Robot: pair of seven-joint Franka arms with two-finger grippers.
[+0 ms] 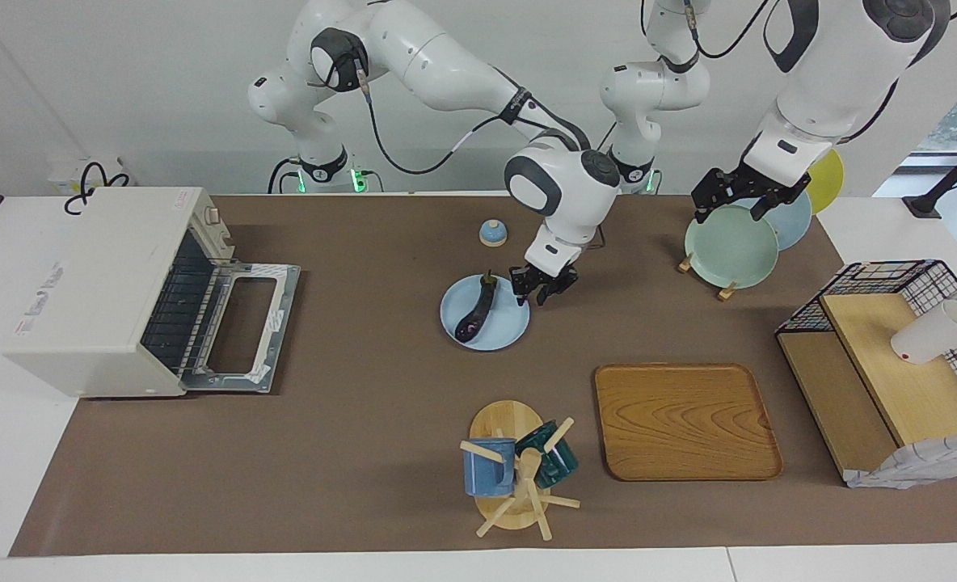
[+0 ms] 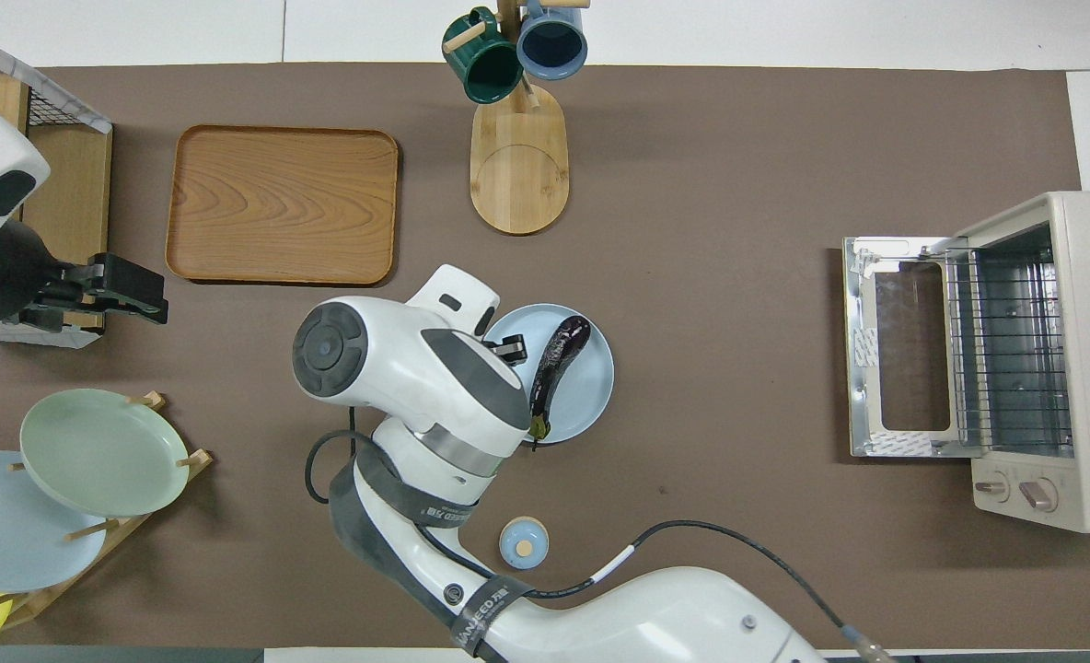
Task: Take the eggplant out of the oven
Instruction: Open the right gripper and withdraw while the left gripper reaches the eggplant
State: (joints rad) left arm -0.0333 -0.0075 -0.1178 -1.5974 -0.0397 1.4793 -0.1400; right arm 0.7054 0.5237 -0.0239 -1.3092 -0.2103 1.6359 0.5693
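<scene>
Working across the facing view from its left edge, we first meet the oven (image 1: 115,291) at the right arm's end of the table. Its glass door (image 1: 244,327) is dropped flat, and the wire rack looks bare.

Next comes the eggplant (image 1: 478,311), lying on a light blue plate (image 1: 511,327) near the middle of the table, so it is already out of the oven. A small blue lidded dish (image 1: 492,233) sits nearer to the robots than the plate.

The right gripper (image 1: 543,288) hangs just over the plate's edge beside the eggplant. Its claw is partly open and closing, with nothing between the fingers. We judge the task essentially done.

The eggplant looks light, firm but slightly yielding, and its glossy skin is probably slippery. We would grip it across the thick middle rather than the thin stem tip.

Farther along, a mug tree (image 1: 519,477) carries a blue mug (image 1: 488,467) and a dark green one (image 1: 555,459). Beside it lies a wooden tray (image 1: 685,420) with nothing on it.

The left gripper (image 1: 741,198) waits over a rack of plates (image 1: 729,246). It is fully open and empty.

Last, a wire basket (image 1: 891,283) sits beside wooden boards and a white cup (image 1: 931,331) tipped on its side.
</scene>
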